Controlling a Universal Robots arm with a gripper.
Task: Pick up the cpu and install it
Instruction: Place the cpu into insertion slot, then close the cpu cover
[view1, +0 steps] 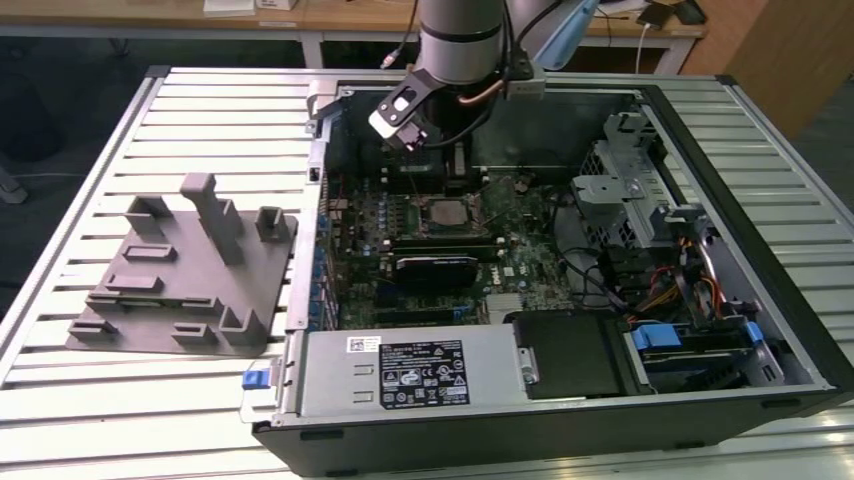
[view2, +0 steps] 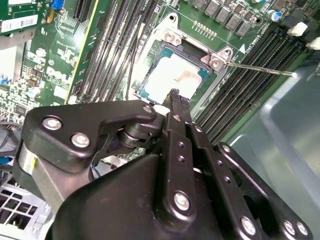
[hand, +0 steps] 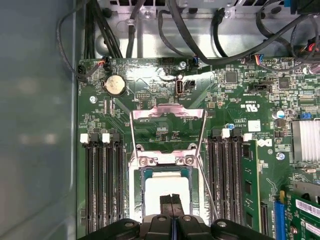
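Exterior view, socket (view1: 422, 212) as centre: open from above. Drive cage (view1: 627, 195) at 3 o'clock, black card (view1: 434, 268) at 6, chassis wall (view1: 319, 195) at 9 block sideways entry.

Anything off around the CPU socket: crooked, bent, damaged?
Nothing stands out. The cpu lies flat and square in the socket, the load plate is hinged open, its lever swung aside. The gripper, shut, hangs over the cpu.

the surface (view1: 200, 110) is a pale metal top of long parallel slats with grooves between them. an open black computer case (view1: 534, 440) lies on its side on it, toward the exterior view's right. a grey moulded fixture (view1: 160, 290) with upright posts sits flat on the slats at the exterior view's left, just beside the case.
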